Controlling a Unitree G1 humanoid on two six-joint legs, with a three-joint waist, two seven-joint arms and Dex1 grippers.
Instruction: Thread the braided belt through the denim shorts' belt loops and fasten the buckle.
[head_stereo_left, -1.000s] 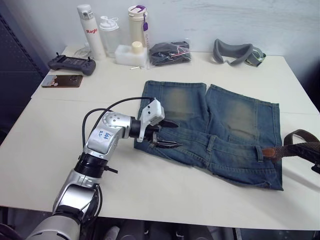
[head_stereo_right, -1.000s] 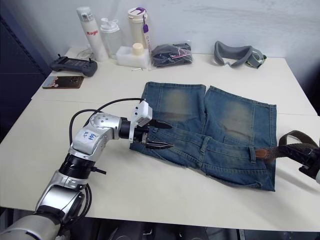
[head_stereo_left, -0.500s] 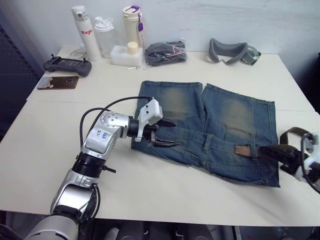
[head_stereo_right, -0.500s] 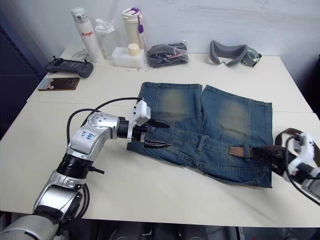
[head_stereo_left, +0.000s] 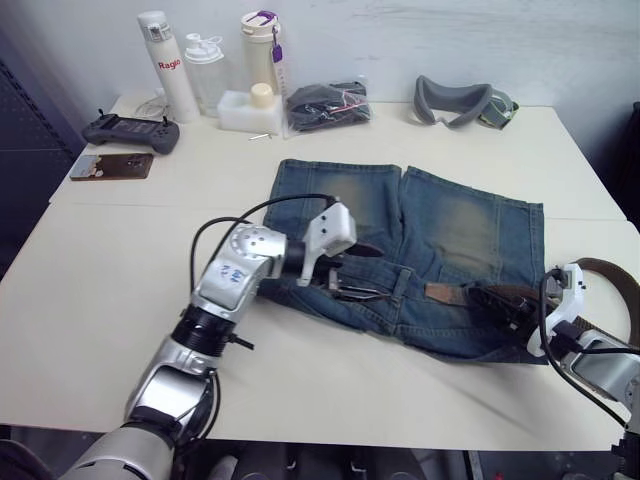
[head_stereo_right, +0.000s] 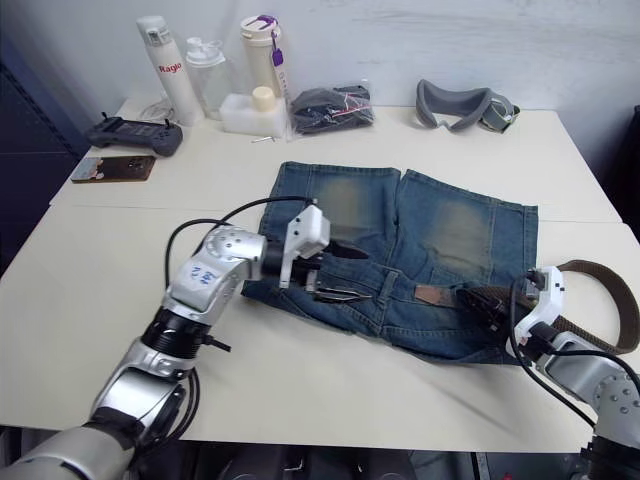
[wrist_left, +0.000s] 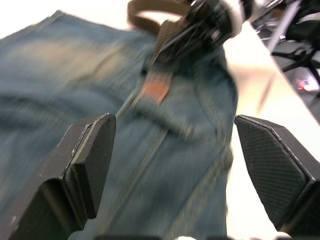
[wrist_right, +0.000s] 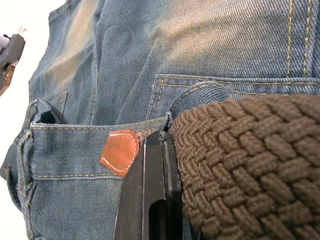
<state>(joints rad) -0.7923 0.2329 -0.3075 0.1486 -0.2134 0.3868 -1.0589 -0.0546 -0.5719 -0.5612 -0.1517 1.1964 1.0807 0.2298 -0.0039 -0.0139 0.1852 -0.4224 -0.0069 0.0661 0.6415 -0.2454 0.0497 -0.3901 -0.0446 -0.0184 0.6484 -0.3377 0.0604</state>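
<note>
A white desk (head_stereo_left: 80, 300) carries faded blue denim shorts (head_stereo_left: 440, 235) spread flat, waistband toward the robot. At the far edge a white bottle (head_stereo_left: 164, 52) reads "Ragio" in red letters; beside it stand a clear bottle (head_stereo_left: 203, 70) and a cream bottle with a purple lid (head_stereo_left: 262, 55).

The left end effector (head_stereo_left: 362, 271) lies over the middle of the waistband, its two black fingers spread wide apart and gripping nothing. A handwritten blue mark sits on that arm's white casing, too small to read.

The right end effector (head_stereo_right: 478, 302) lies at the waistband's right part, clamped on the braided belt (head_stereo_right: 600, 275), its dark-brown woven strap pinched against a black finger (wrist_right: 150, 195). The belt's leather tip (head_stereo_right: 430, 293) lies on the waistband between the two end effectors. Behind the right end effector the strap curves in a loop on the desk, off the shorts' right edge.
</note>
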